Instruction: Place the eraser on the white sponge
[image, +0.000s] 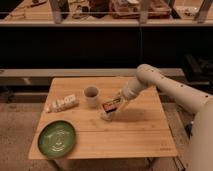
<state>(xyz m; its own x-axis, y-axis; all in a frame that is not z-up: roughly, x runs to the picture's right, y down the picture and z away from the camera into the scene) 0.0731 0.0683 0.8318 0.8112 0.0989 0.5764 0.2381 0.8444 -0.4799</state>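
Note:
The eraser (109, 105), a small black, red-orange and white block, sits in my gripper (113, 103) near the middle of the wooden table (140, 135). The gripper is shut on it and reaches in from the right on the white arm. The white sponge (105, 116), a small pale pad, lies on the table directly below and slightly left of the eraser. The eraser hangs just above the sponge; I cannot tell whether they touch.
A pale cup (91, 95) stands just left of the gripper. A long whitish labelled bottle (62, 104) lies further left. A green plate (57, 138) sits at the front left corner. Dark shelving runs behind the table.

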